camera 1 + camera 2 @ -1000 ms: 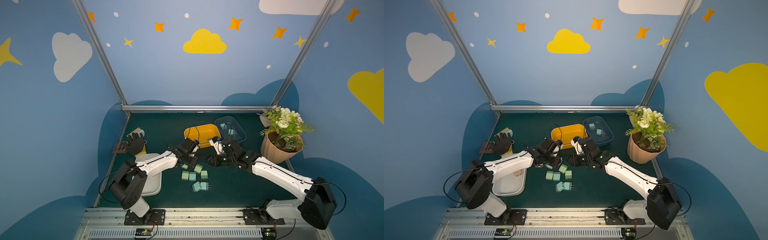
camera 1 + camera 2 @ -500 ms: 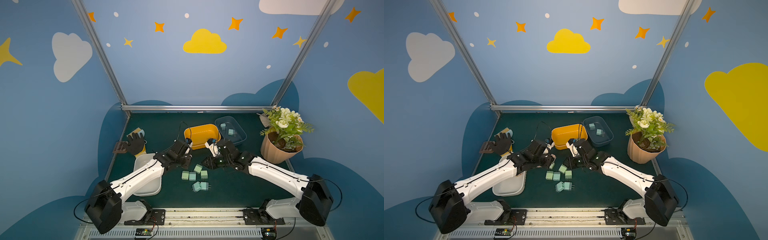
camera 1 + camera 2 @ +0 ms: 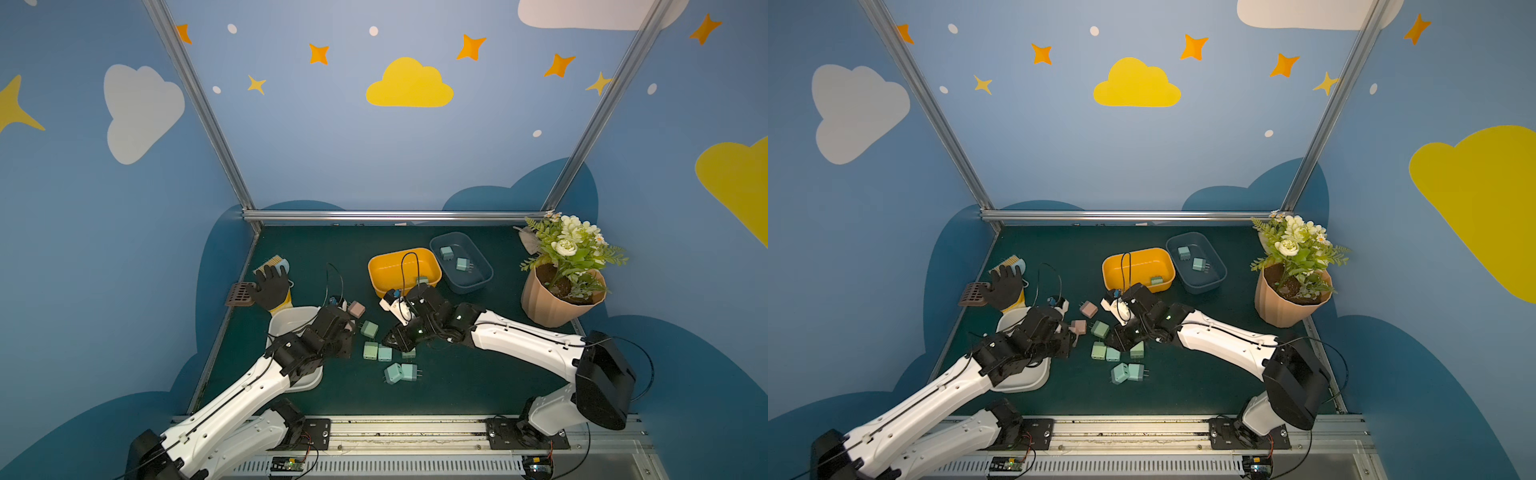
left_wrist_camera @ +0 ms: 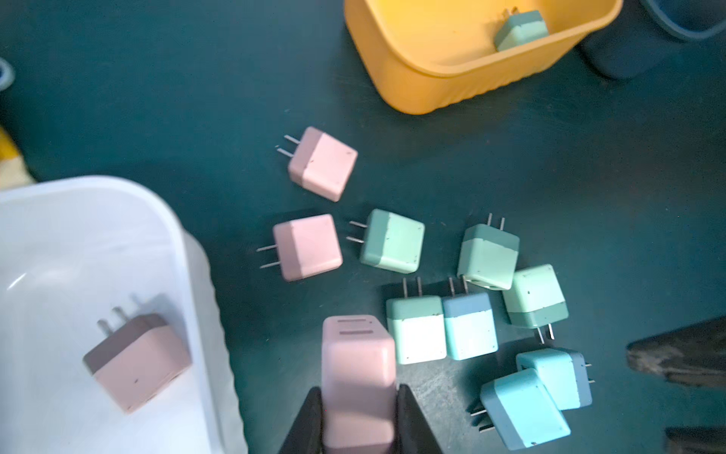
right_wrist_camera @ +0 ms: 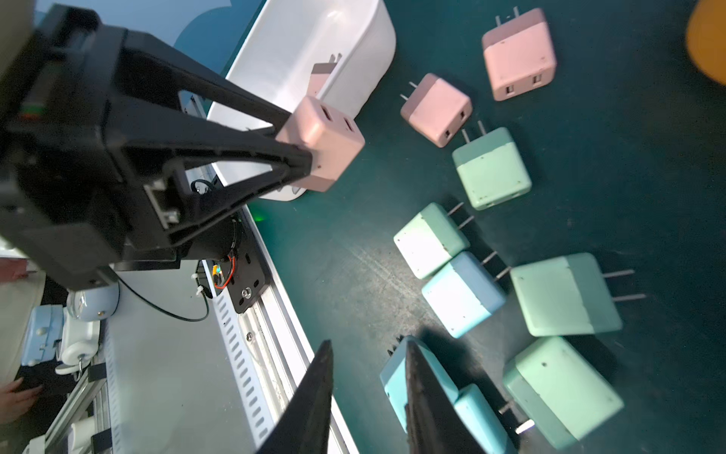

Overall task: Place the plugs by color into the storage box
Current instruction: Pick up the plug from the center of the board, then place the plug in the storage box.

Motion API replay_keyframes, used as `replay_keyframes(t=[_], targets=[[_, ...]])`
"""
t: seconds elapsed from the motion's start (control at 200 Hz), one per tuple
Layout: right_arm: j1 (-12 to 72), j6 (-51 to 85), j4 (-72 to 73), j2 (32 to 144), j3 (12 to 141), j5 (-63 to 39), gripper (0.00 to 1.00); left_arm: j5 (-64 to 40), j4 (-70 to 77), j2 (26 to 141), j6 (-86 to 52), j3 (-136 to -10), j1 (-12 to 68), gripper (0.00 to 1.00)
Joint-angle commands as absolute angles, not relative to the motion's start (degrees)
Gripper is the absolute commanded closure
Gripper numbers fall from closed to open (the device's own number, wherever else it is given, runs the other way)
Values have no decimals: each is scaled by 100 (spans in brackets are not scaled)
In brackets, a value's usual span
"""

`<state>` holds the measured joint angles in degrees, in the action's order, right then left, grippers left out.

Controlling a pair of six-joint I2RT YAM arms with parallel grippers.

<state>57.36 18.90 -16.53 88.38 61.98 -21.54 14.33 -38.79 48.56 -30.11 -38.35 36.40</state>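
Note:
My left gripper (image 4: 358, 389) is shut on a pink plug (image 4: 357, 361), held above the mat beside the white box (image 4: 184, 251); that box holds one pink plug (image 4: 137, 361). Two pink plugs (image 4: 322, 163) (image 4: 308, 247) and several green and teal plugs (image 4: 393, 241) lie loose on the mat. My right gripper (image 5: 367, 346) hangs over the pile, jaws apart with nothing between them, one finger above a teal plug (image 5: 393, 377). In both top views the yellow box (image 3: 382, 270) holds a green plug (image 3: 422, 280) and the blue box (image 3: 478, 286) two teal plugs (image 3: 446, 252).
A potted plant (image 3: 557, 299) stands at the right. A black glove (image 3: 272, 286), a brush (image 3: 272, 262) and a brown grid block (image 3: 240, 294) lie at the left edge behind the white box. The metal rail (image 3: 395, 428) runs along the front.
The left gripper has drawn back from near the yellow box toward the white box with the pink plug. The right gripper has moved left and forward over the plug pile.

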Motion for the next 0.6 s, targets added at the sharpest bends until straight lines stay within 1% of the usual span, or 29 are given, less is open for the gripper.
replay_keyframes(t=[0.0, 0.145, 0.315, 0.496, 0.596], targets=[[5880, 1445, -1681, 9064, 6618, -2392, 68, 1561, -4269, 4525, -3594, -3606, 3329, 97], [6038, 1080, -1875, 9384, 6824, -2384, 68, 1301, -4171, 4284, -3671, -3402, 2667, 97], [6090, 1192, -1969, 9626, 6820, -2449, 68, 1128, -4210, 4000, -3634, -3397, 2031, 97], [6165, 1199, -2151, 9785, 6877, -2472, 67, 1090, -4197, 3662, -3787, -3282, 1768, 97], [6205, 1129, -2331, 9846, 6924, -2401, 67, 1290, -4254, 3479, -3911, -3225, 1741, 97]])
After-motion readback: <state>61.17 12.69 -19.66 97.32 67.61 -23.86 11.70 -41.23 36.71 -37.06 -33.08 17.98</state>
